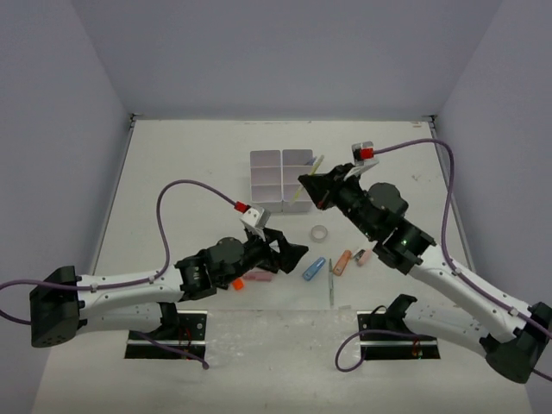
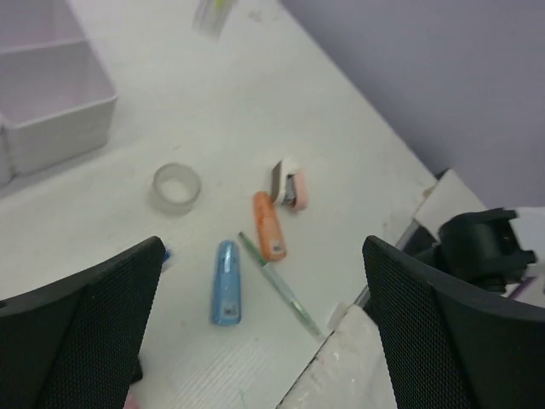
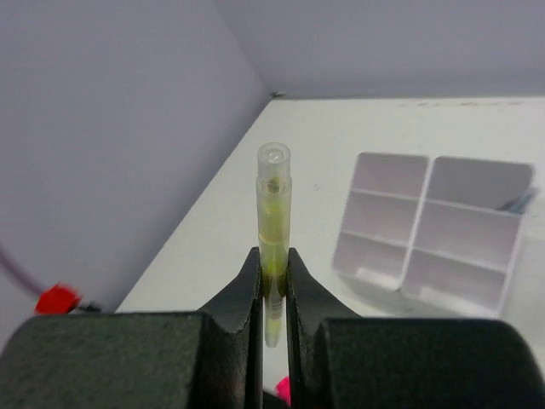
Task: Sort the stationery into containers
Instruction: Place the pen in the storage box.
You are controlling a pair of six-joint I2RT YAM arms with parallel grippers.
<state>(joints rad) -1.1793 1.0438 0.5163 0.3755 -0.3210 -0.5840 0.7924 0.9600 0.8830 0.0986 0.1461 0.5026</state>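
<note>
Right wrist view has the right gripper (image 3: 272, 256) pinched tight on a thin, translucent yellow-green pen (image 3: 273, 204). The pen stands upright between the two black fingers (image 3: 247, 281), its open clear end well above their tips and its lower end showing below them. The white plastic organiser tray with six square compartments (image 3: 423, 223) sits on the table off to the pen's right, not touching it. A dark bluish item (image 3: 519, 203) leans in the tray's far right compartment, too cut off to identify. From the top external view, the pen crosses the tray's right edge; I cannot tell how high above it. The left gripper (image 2: 262, 247) hangs with its fingers spread wide and holds nothing. Below it lie a blue-capped glue pen (image 2: 226, 283), a stubby orange highlighter (image 2: 269, 226), a thin green pen (image 2: 279, 285), a small pink stapler (image 2: 289, 183) and a clear tape ring (image 2: 176, 187).
</note>
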